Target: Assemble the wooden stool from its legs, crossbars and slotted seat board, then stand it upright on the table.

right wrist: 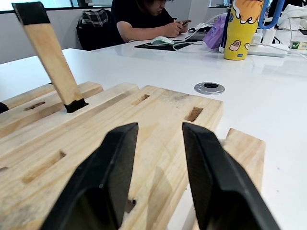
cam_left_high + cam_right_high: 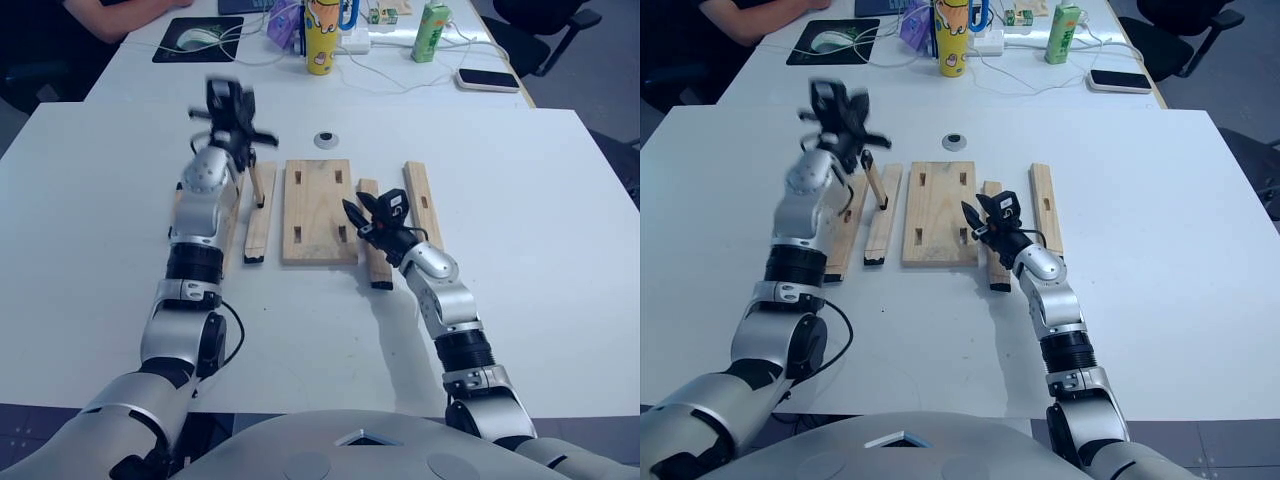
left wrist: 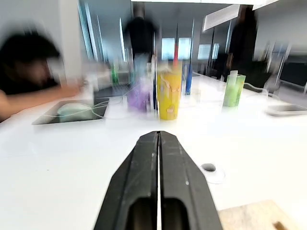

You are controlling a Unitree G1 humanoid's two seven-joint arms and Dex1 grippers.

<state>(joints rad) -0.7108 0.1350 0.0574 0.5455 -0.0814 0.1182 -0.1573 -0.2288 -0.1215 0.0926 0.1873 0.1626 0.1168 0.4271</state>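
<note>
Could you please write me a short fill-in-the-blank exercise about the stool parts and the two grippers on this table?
1. The slotted seat board lies flat on the table and shows ____ slots.
2. The fingers of the right gripper are ____.
3. The fingers of the left gripper are ____.
4. The tall cup on the far table is ____ in colour.
Missing words: four; open; shut; yellow.

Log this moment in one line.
left gripper shut, raised, empty | right gripper open over seat board right edge | crossbar tilted up from leg left of board | assembly not done
</note>
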